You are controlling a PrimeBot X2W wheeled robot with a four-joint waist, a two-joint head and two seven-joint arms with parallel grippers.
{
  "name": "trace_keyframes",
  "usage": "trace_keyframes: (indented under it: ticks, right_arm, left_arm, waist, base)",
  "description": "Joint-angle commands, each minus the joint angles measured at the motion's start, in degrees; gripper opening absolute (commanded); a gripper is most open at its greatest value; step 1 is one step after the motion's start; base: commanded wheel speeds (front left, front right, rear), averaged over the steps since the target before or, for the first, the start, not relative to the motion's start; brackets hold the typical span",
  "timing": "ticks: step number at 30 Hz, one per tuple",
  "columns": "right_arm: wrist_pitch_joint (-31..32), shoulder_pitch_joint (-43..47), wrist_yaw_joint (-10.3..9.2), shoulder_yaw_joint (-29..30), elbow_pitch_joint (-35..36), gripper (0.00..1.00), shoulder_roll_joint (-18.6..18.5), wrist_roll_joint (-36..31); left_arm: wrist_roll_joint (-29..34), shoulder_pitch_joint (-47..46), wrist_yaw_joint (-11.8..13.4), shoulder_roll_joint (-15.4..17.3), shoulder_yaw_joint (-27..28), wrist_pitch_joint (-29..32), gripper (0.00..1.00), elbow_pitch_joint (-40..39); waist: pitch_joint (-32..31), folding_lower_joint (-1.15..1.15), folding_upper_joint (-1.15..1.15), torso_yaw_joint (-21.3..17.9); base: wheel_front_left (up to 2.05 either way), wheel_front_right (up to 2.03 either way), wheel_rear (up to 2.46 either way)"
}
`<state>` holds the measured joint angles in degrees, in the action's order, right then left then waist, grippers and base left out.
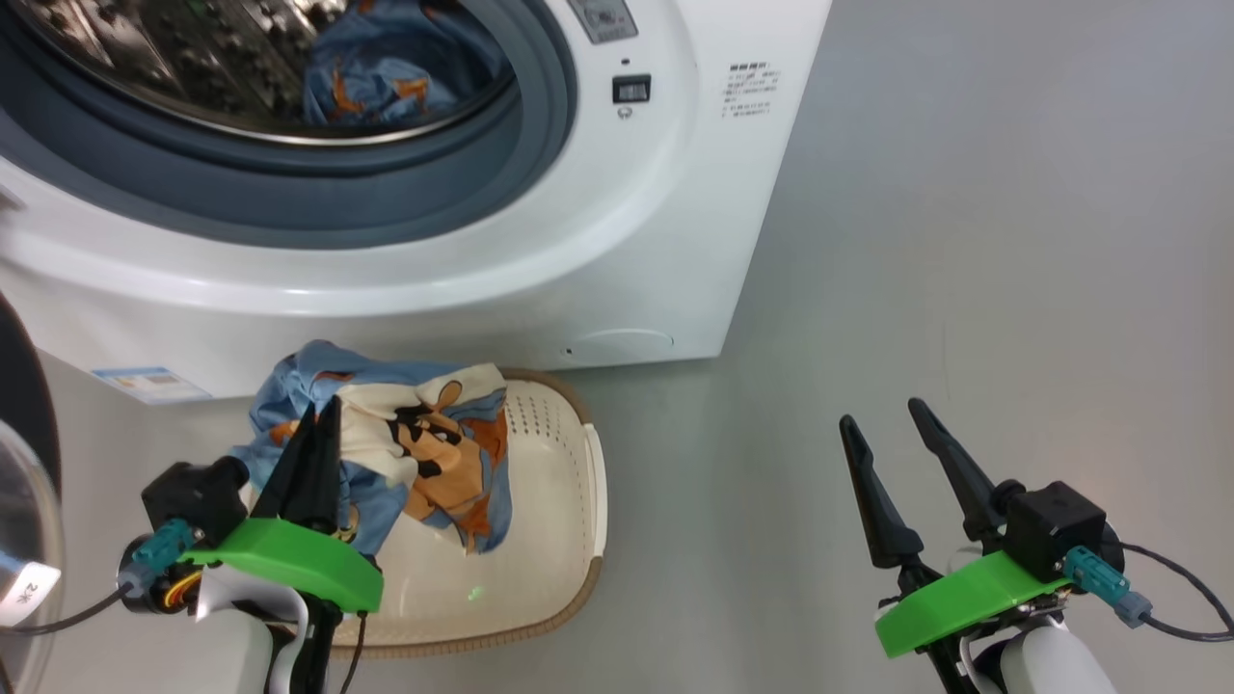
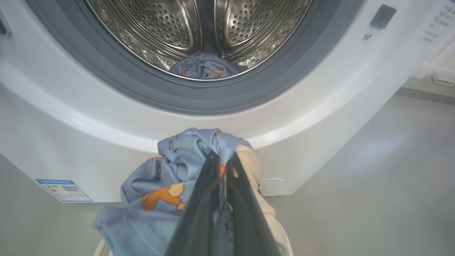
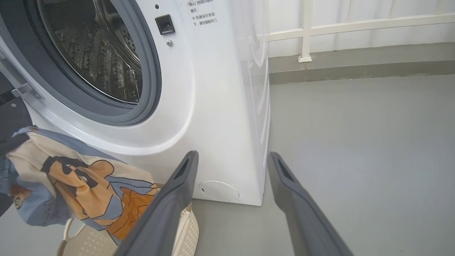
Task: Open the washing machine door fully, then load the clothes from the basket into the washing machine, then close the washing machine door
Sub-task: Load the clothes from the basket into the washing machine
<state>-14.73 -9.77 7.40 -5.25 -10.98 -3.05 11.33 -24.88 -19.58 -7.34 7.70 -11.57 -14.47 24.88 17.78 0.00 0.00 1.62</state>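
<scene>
Over the basket's (image 1: 590,482) left edge, we are holding the clothes (image 1: 424,453) pinched in our left gripper (image 1: 323,407), just before the washing machine (image 1: 578,241); our right gripper (image 1: 880,413) is hovering, jaws spread wide, above the floor (image 1: 964,241).

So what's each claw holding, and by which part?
Left claw is shut on the light blue cartoon-print fabric garment, pinching a bunched fold at its top, over the cream plastic basket. Right claw is open and empty.

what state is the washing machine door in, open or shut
Open. The washing machine door sits swung aside at the head view's left edge, and the steel drum is uncovered, a blue printed garment inside.
</scene>
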Motion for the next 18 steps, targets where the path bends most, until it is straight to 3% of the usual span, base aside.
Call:
trace_keyframes:
  ticks: [1, 18]
  right_arm:
    - [-0.3, 0.8, 0.09, -1.7, 0.9, 1.00, 0.2, 0.7]
    - [-0.3, 3.8, 0.09, 0.7, 0.7, 1.00, 0.2, -0.2]
  left_arm:
    - [0.8, 0.6, -0.1, 1.1, 2.4, -0.5, 0.00, -2.1]
    - [7.6, 8.1, 0.8, 0.0, 8.1, -0.5, 0.00, -11.1]
  waist:
    - [-2.3, 0.00, 0.00, 0.5]
    - [-10.3, 0.00, 0.00, 0.3]
  base:
    - [0.00, 0.00, 0.00]
    - [0.00, 0.00, 0.00]
